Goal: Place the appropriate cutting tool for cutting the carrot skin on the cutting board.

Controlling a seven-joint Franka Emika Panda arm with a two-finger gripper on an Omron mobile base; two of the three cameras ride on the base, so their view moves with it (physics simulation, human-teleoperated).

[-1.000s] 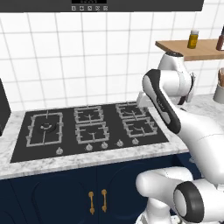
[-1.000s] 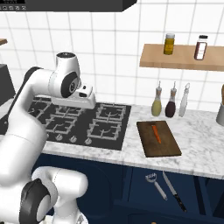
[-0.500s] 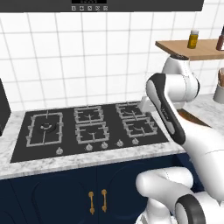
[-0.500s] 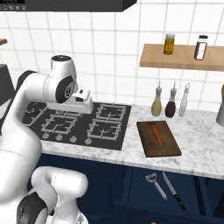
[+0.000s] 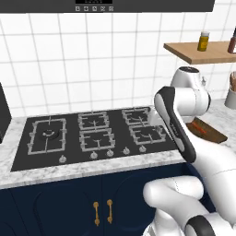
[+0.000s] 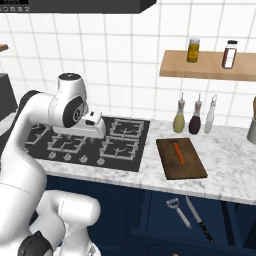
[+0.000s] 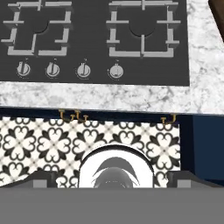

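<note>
The cutting board (image 6: 181, 158) lies at centre right of the right base view on the marble counter (image 6: 227, 167), its long axis running away from the tiled wall. The carrot (image 6: 178, 152) lies lengthwise along it. At centre left, over the stove (image 6: 127, 139), the gripper (image 6: 95, 125) has its jaws spread, holding nothing.

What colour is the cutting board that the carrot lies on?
Dark brown wood. The cutting board, with the orange carrot on it, shows best in the right base view.
</note>
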